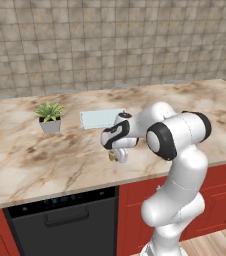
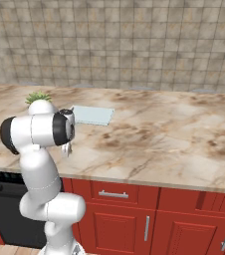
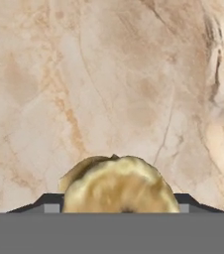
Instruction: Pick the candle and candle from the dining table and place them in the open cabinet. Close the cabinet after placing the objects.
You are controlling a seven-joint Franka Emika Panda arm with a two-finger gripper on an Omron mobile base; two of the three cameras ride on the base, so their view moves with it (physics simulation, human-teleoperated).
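Olive-gold candle [image 3: 118,183] between tool [image 3: 115,204] tips, over dining table [image 3: 109,74]

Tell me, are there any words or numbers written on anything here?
None: no word, number or sign can be read.
The dishwasher panel has a few faint marks along its top, too small and blurred to read.
The plant pot, the pale mat, the marble counter and the olive-gold candle are all bare.

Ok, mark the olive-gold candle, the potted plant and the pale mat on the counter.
olive-gold candle [image 3: 118,184], hand view, its rounded top.
potted plant [image 1: 49,112], left base view, its green leaves.
pale mat [image 2: 92,115], right base view, its flat middle.
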